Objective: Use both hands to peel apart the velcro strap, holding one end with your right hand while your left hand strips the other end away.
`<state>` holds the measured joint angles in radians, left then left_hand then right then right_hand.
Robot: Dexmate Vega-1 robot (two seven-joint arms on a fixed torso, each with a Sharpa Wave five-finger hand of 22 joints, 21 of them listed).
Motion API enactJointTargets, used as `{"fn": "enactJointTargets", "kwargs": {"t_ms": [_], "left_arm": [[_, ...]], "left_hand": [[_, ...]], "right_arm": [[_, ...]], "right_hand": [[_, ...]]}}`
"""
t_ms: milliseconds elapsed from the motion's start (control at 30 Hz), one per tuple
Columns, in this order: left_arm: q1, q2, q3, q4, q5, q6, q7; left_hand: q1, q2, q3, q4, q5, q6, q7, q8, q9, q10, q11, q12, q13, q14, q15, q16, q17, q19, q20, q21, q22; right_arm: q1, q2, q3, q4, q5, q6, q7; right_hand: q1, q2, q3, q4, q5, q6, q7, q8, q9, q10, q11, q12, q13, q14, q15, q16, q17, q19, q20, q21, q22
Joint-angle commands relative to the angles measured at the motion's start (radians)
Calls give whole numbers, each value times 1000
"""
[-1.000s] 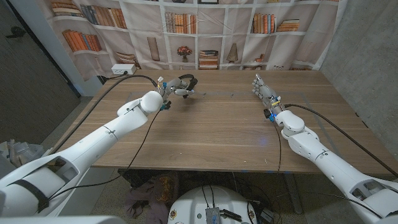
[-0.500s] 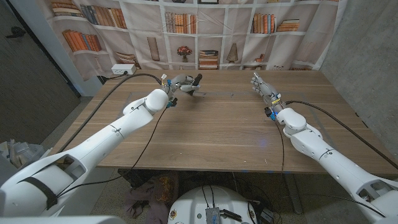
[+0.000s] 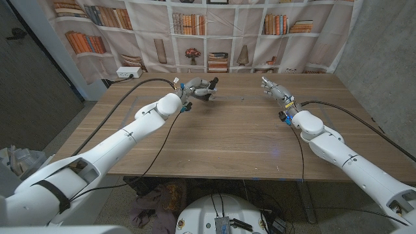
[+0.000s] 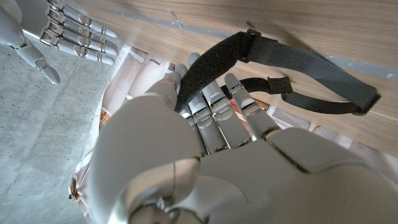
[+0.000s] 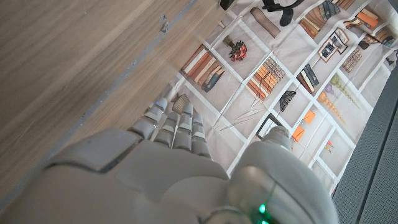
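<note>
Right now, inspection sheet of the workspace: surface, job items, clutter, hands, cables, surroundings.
Surface: wooden table, bare wood over most of it.
Job's things: black velcro strap, held by the left hand; the rest of it hangs free beyond the fingers.
Clutter: nothing seen.
Hands: left hand grips the strap near the table's far edge, fingers curled on one end. Right hand holds nothing, fingers extended and apart, clear of the strap.
Cables: black cable runs along the left arm across the table's far left; another trails from the right arm.
Surroundings: bookshelf-print backdrop behind the table; white power strip at the far left.
</note>
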<state>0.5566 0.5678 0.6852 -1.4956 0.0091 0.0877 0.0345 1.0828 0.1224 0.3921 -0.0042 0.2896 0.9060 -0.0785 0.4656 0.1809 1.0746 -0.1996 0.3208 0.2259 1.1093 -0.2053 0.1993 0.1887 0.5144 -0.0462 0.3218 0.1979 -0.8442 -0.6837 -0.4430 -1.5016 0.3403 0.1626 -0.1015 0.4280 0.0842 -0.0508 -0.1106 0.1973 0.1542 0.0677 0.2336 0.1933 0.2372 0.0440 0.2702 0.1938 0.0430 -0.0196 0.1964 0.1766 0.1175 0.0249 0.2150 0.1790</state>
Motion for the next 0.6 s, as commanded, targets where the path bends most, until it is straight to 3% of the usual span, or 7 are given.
{"fn": "enactJointTargets", "kwargs": {"t_ms": [33,167,433,500,600], "left_arm": [[-26,-17,32,31,3,-39,-33],[-20,-12,28,16,0,-38,-35],[-1,6,20,-22,-1,-29,-35],[4,9,19,-30,3,-31,-29],[11,9,15,-34,1,-38,-24]], "left_hand": [[5,3,4,-1,3,3,-4,-3,4,7,-4,1,5,-2,-19,0,2,-4,-106,4,4],[5,3,4,-1,4,3,-4,-4,4,6,-5,1,6,-3,-19,0,2,-4,-105,4,4],[3,0,3,1,5,-5,-11,-16,5,-3,-3,-5,9,-12,-19,-3,3,-10,-103,4,5],[1,0,2,3,6,-5,-13,-19,5,-12,-2,-10,10,-18,-19,-5,3,-11,-103,4,6],[1,0,2,4,8,-9,-16,-25,5,-20,-2,-14,11,-23,-20,-6,3,-11,-104,5,6]], "right_arm": [[-7,-45,2,-75,-63,-42,-21],[10,-51,-6,-77,-94,-39,-15],[19,-53,-12,-95,-131,-37,-20],[22,-52,-14,-93,-136,-30,-16],[32,-50,-16,-85,-129,-20,6]], "right_hand": [[20,1,6,-12,1,9,-1,10,4,14,-2,7,1,17,-1,2,2,16,-5,7,2],[49,6,18,-25,-1,18,-10,9,4,37,-12,14,1,36,-7,3,2,50,-17,14,3],[99,19,42,-43,-7,48,-18,14,4,77,-26,25,1,56,-16,0,2,61,-23,10,5],[118,20,50,-47,-9,66,-50,16,4,93,-41,30,1,56,-23,-4,1,57,-25,6,5],[134,23,58,-50,-9,84,-57,19,3,113,-52,36,1,58,-29,-6,1,54,-20,2,6]]}}
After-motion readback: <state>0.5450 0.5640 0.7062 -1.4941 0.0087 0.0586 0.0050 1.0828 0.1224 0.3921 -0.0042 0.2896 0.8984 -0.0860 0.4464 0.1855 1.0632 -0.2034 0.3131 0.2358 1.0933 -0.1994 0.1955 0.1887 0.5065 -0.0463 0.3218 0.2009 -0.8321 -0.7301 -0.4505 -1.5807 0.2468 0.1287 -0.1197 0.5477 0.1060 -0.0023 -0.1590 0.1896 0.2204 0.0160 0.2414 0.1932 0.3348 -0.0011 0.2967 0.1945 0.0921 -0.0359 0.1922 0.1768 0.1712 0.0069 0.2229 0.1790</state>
